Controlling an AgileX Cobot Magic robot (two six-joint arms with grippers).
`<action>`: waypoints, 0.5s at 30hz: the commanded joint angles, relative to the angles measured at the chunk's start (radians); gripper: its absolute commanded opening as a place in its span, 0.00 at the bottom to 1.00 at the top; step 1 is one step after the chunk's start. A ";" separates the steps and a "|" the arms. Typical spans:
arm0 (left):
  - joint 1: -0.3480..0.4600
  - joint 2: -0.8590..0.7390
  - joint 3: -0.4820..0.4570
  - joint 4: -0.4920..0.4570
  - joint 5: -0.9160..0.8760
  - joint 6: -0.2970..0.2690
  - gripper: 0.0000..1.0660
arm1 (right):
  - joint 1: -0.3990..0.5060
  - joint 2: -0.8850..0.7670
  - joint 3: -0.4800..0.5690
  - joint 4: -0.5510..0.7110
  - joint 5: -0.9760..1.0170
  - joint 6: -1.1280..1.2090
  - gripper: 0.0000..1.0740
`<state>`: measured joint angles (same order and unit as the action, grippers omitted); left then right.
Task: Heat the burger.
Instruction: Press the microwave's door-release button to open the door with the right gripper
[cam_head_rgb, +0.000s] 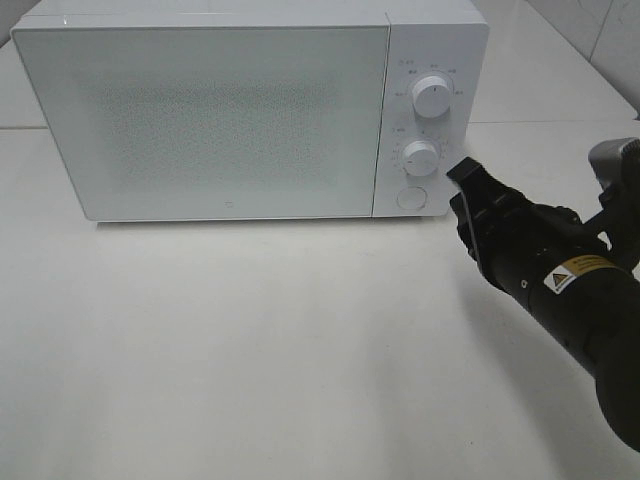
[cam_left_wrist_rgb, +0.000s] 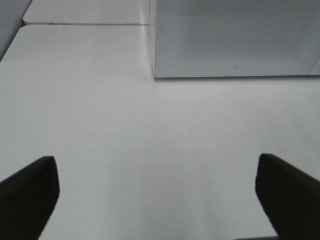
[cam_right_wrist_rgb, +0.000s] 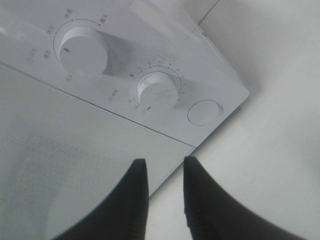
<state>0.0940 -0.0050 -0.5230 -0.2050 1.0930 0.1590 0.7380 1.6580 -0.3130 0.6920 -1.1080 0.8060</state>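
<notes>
**Exterior high view: oven shut, burger nowhere in sight**

The boxy white microwave (cam_head_rgb: 200, 120) filled the upper left of the frame, door closed. I judged the burger sat behind that door, though no view showed it. A soft, light bun would squash, so I'd take it gently by its sides. The black right gripper (cam_head_rgb: 460, 185), mid-right beside the round white button (cam_head_rgb: 411, 197), had its fingers drawn nearly together, pinching nothing. Only the left wrist view showed the black left gripper (cam_left_wrist_rgb: 156, 165), fingers spread wide over the white table (cam_left_wrist_rgb: 150, 125). The right wrist view caught the dial markings up close.
</notes>
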 joint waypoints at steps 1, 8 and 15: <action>0.003 -0.017 0.001 0.000 -0.013 -0.004 0.94 | 0.002 -0.001 -0.007 -0.024 0.008 0.264 0.13; 0.003 -0.017 0.001 0.000 -0.013 -0.004 0.94 | 0.002 -0.001 -0.007 -0.024 0.009 0.412 0.02; 0.003 -0.017 0.001 0.000 -0.013 -0.004 0.94 | 0.002 -0.001 -0.007 -0.001 0.046 0.464 0.00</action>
<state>0.0940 -0.0050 -0.5230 -0.2050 1.0930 0.1590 0.7380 1.6580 -0.3150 0.6840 -1.0830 1.2460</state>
